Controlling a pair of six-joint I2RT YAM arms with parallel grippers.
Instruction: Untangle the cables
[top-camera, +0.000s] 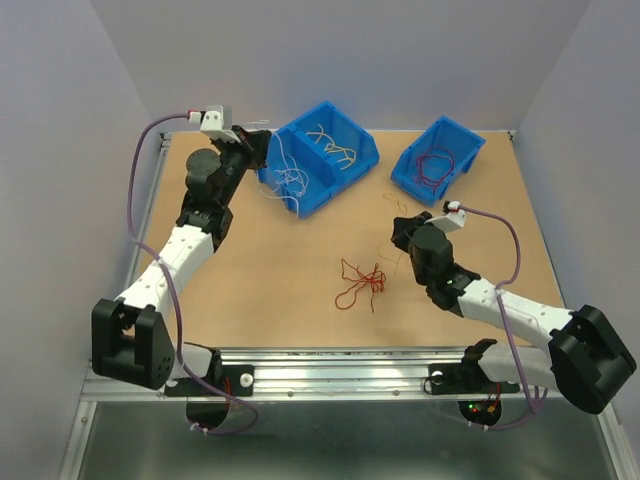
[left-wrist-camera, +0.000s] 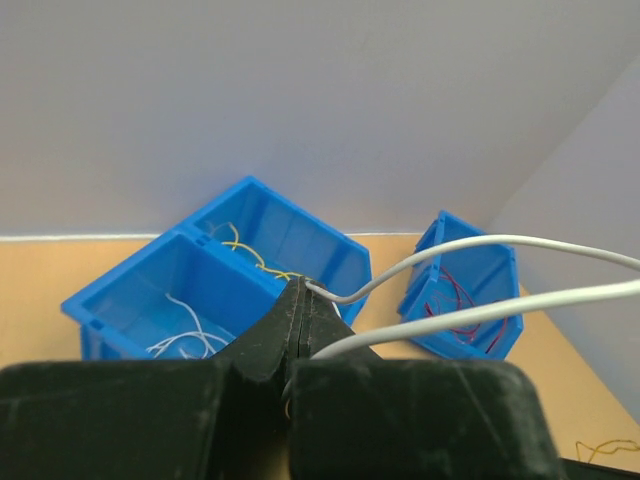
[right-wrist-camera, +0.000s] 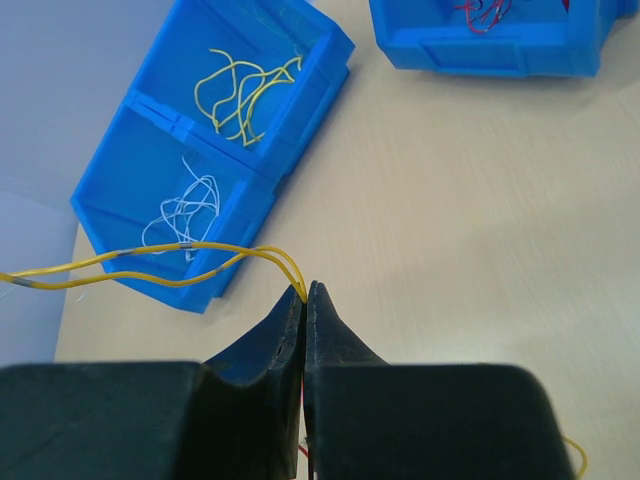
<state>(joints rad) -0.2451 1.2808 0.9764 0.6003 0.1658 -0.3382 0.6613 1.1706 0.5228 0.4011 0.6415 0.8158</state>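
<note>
My left gripper (top-camera: 256, 146) is at the back left, beside the double blue bin, shut on a white cable (left-wrist-camera: 450, 250). In the left wrist view, two strands of that cable run off to the right from its closed tips (left-wrist-camera: 302, 286). My right gripper (top-camera: 402, 232) is over the middle right of the table, shut on a yellow cable (right-wrist-camera: 150, 272). Two strands of it trail left from its tips (right-wrist-camera: 308, 290). A tangle of red cables (top-camera: 362, 282) lies on the table in front of the right gripper.
The double blue bin (top-camera: 330, 190) at the back holds yellow cables (right-wrist-camera: 240, 90) in one half and white cables (right-wrist-camera: 185, 212) in the other. A smaller blue bin (top-camera: 412, 182) at the back right holds red cables (top-camera: 433, 165). Grey walls enclose the table.
</note>
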